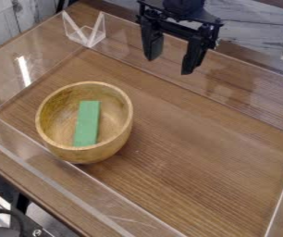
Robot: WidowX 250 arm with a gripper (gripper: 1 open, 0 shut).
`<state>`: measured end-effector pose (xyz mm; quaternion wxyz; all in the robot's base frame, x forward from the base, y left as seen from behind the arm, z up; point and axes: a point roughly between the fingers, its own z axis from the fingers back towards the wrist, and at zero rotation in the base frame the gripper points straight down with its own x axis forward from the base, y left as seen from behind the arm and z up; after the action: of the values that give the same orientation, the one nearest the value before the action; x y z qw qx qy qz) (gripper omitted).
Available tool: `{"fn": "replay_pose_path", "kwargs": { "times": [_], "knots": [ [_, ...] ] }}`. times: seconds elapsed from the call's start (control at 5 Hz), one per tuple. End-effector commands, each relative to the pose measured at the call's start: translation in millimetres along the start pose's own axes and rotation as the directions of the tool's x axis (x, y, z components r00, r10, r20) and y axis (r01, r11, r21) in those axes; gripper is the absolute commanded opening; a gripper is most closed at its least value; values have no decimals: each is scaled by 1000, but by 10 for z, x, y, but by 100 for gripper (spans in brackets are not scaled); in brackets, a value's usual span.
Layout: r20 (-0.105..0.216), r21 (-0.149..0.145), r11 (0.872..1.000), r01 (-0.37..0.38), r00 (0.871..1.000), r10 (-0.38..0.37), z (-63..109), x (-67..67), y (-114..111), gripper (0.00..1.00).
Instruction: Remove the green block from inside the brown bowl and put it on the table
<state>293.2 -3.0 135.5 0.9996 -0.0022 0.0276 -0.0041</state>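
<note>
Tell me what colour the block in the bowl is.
The block is plain green, seen in the camera view.

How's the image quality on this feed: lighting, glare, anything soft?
Camera view: even light; pale sheen along the table's left side; shading inside the brown bowl, yet the green block reads clearly; black gripper dark with little surface detail; fine detail soft throughout, clear acrylic edges faint.
</note>
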Motion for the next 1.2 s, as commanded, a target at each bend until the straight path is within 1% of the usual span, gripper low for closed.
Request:
{"fn": "replay_pose_path", "kwargs": {
  "times": [0.0,0.2,0.4,0.8,1.0],
  "knots": [
    [-19,-2,999,-35,999,35,-142,-100,118,100],
    [-10,-8,991,-134,991,134,-95,-336,163,100],
    [-18,-8,981,-191,981,191,-98,-428,150,100],
    [-45,-7,967,-256,966,256,-200,-477,241,100],
    [-54,-8,956,-294,955,293,-277,-520,186,100]
  ]
}}
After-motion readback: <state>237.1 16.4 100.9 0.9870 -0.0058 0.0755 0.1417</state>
